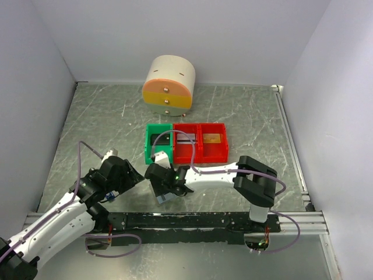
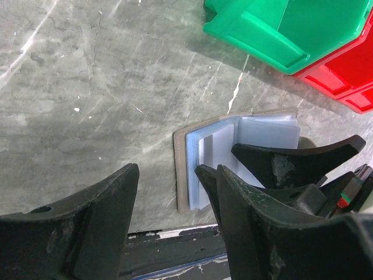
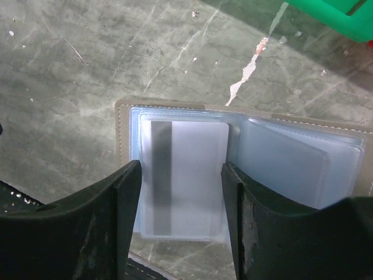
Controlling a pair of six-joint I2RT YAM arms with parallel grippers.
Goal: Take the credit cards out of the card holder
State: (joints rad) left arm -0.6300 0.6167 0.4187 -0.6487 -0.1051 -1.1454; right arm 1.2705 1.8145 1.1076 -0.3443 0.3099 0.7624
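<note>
The card holder (image 3: 291, 163) lies open on the table near the front edge, grey-brown outside with pale blue translucent sleeves; it also shows in the top view (image 1: 165, 199) and the left wrist view (image 2: 182, 169). A silvery credit card (image 3: 195, 169) with a dark stripe sits inside the left sleeve. My right gripper (image 3: 180, 168) is open, low over the holder, with one finger on each side of that sleeve and card. My left gripper (image 2: 175, 175) is open and empty just left of the holder, close to the right gripper's fingers (image 2: 291, 163).
A green bin (image 1: 158, 143) and two red bins (image 1: 201, 143) stand just behind the holder. One red bin holds a gold card (image 1: 212, 139). A round drawer unit (image 1: 168, 84) stands at the back. The black front rail (image 1: 186, 220) runs close below the holder.
</note>
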